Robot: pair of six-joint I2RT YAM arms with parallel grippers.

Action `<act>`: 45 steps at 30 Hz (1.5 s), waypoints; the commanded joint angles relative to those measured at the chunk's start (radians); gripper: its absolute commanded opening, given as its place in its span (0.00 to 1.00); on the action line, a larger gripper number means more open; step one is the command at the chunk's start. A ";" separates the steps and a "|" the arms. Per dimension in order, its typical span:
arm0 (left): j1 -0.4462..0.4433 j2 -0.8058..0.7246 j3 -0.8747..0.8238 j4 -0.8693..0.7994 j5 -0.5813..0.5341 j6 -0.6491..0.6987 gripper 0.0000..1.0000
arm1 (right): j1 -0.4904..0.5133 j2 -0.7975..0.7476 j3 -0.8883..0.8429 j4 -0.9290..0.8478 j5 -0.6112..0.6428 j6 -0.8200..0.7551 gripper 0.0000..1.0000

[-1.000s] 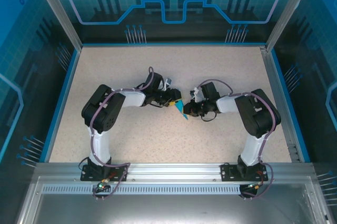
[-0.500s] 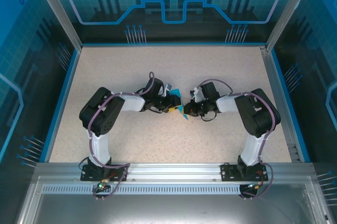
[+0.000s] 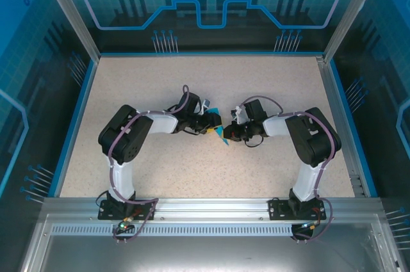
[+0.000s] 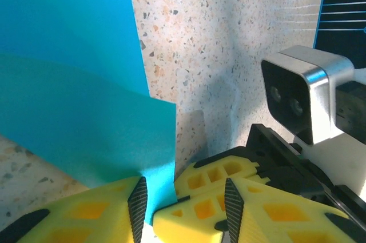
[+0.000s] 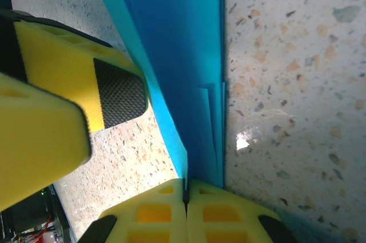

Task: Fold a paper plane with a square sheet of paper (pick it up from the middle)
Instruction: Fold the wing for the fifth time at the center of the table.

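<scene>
The paper plane (image 3: 220,132) is a small folded cyan-blue piece resting on the table between the two arms. In the right wrist view its stacked layers (image 5: 183,71) run straight into my right gripper (image 5: 186,188), which is shut on them. My left gripper (image 4: 184,188) is open, and its black pads (image 4: 137,203) straddle a paper edge (image 4: 86,111) and the right gripper's yellow fingertips (image 4: 223,177). From above, the left gripper (image 3: 210,125) and right gripper (image 3: 228,134) almost touch. A flat square sheet of paper is out of view.
The speckled table (image 3: 192,86) lies inside a blue rim with a glass enclosure around it. The right arm's wrist camera (image 4: 303,97) sits very close to the left gripper. An aluminium rail (image 3: 211,208) holds both arm bases at the near edge.
The left arm has dropped slightly and its gripper has closed in on the paper and the right gripper. The right arm and the paper have stayed in place.
</scene>
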 commanded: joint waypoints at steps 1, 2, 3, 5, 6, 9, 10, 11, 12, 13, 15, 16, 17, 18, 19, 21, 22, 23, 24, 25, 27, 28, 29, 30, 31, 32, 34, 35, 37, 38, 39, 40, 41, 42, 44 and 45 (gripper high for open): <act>-0.005 0.029 0.039 -0.038 -0.017 0.013 0.43 | 0.008 0.074 -0.019 -0.058 0.119 -0.031 0.05; -0.006 0.033 0.046 -0.045 -0.020 0.014 0.43 | 0.008 0.074 -0.020 -0.058 0.119 -0.032 0.05; -0.006 0.038 0.054 -0.060 -0.025 0.016 0.42 | 0.008 0.074 -0.022 -0.058 0.120 -0.033 0.05; -0.006 0.046 0.063 -0.084 -0.035 0.018 0.41 | 0.008 0.074 -0.022 -0.056 0.120 -0.035 0.05; -0.006 0.049 0.066 -0.093 -0.040 0.020 0.41 | 0.009 0.074 -0.024 -0.055 0.119 -0.035 0.05; -0.006 0.060 0.075 -0.121 -0.048 0.023 0.41 | 0.010 0.074 -0.025 -0.055 0.118 -0.036 0.06; -0.006 0.063 0.078 -0.133 -0.049 0.024 0.41 | 0.010 0.073 -0.025 -0.053 0.117 -0.036 0.06; -0.006 0.066 0.084 -0.149 -0.054 0.027 0.41 | 0.010 0.070 -0.027 -0.053 0.116 -0.036 0.06; -0.006 0.069 0.092 -0.170 -0.059 0.030 0.41 | 0.010 0.064 -0.026 -0.050 0.114 -0.035 0.07; -0.006 0.072 0.100 -0.195 -0.067 0.034 0.41 | 0.010 0.058 -0.030 -0.047 0.111 -0.032 0.07; -0.005 0.075 0.114 -0.233 -0.080 0.041 0.41 | 0.009 0.040 -0.027 -0.043 0.100 -0.025 0.09; -0.006 0.077 0.118 -0.247 -0.085 0.045 0.41 | 0.009 0.031 -0.027 -0.040 0.095 -0.019 0.10; -0.005 0.078 0.122 -0.260 -0.091 0.046 0.41 | 0.006 0.021 -0.029 -0.038 0.089 -0.014 0.11; -0.006 0.081 0.125 -0.271 -0.091 0.051 0.41 | 0.004 0.010 -0.028 -0.034 0.081 -0.007 0.12; -0.006 0.083 0.128 -0.281 -0.094 0.053 0.41 | 0.001 0.000 -0.031 -0.032 0.072 0.001 0.13; -0.006 0.089 0.130 -0.289 -0.095 0.053 0.41 | -0.005 -0.021 -0.036 -0.032 0.056 0.009 0.14; -0.006 0.092 0.129 -0.289 -0.095 0.054 0.41 | -0.008 -0.032 -0.040 -0.033 0.048 0.014 0.14; -0.005 0.093 0.129 -0.289 -0.094 0.052 0.41 | -0.010 -0.043 -0.044 -0.035 0.042 0.017 0.15; -0.005 0.096 0.129 -0.289 -0.094 0.051 0.41 | -0.013 -0.054 -0.047 -0.039 0.034 0.018 0.16; -0.006 0.098 0.128 -0.289 -0.093 0.050 0.41 | -0.012 -0.065 -0.050 -0.049 0.031 0.017 0.16; -0.006 0.101 0.129 -0.286 -0.094 0.050 0.41 | -0.015 -0.080 -0.056 -0.065 0.028 0.017 0.17; -0.005 0.101 0.130 -0.287 -0.092 0.051 0.41 | -0.016 -0.087 -0.061 -0.067 0.023 0.019 0.17; -0.006 0.100 0.130 -0.287 -0.091 0.051 0.41 | -0.019 -0.091 -0.066 -0.069 0.018 0.020 0.17; -0.006 0.101 0.131 -0.287 -0.090 0.051 0.41 | -0.018 -0.093 -0.070 -0.067 0.013 0.022 0.17; -0.006 0.101 0.131 -0.286 -0.090 0.051 0.41 | -0.020 -0.096 -0.074 -0.064 0.008 0.024 0.17; -0.006 0.101 0.132 -0.286 -0.089 0.052 0.41 | -0.020 -0.096 -0.075 -0.065 0.005 0.025 0.17; -0.004 0.102 0.132 -0.287 -0.088 0.052 0.41 | -0.019 -0.096 -0.078 -0.064 0.001 0.026 0.15; -0.006 0.103 0.132 -0.287 -0.090 0.052 0.41 | -0.019 -0.095 -0.078 -0.064 -0.001 0.025 0.14; -0.006 0.103 0.132 -0.289 -0.091 0.052 0.41 | -0.019 -0.092 -0.080 -0.069 -0.003 0.023 0.12; -0.005 0.103 0.133 -0.291 -0.091 0.052 0.41 | -0.019 -0.090 -0.082 -0.076 -0.006 0.018 0.11; -0.006 0.103 0.135 -0.290 -0.092 0.052 0.41 | -0.019 -0.090 -0.083 -0.085 -0.007 0.009 0.10; -0.006 0.103 0.135 -0.291 -0.091 0.051 0.41 | -0.015 -0.085 -0.081 -0.101 -0.005 -0.002 0.10; -0.005 0.104 0.134 -0.291 -0.093 0.051 0.41 | -0.013 -0.080 -0.076 -0.118 0.000 -0.013 0.10; -0.006 0.106 0.136 -0.292 -0.092 0.049 0.41 | -0.009 -0.072 -0.071 -0.140 0.012 -0.025 0.10; -0.005 0.108 0.137 -0.292 -0.093 0.047 0.41 | -0.007 -0.057 -0.062 -0.168 0.035 -0.040 0.10; -0.006 0.109 0.137 -0.291 -0.091 0.047 0.41 | -0.007 -0.055 -0.059 -0.172 0.034 -0.041 0.10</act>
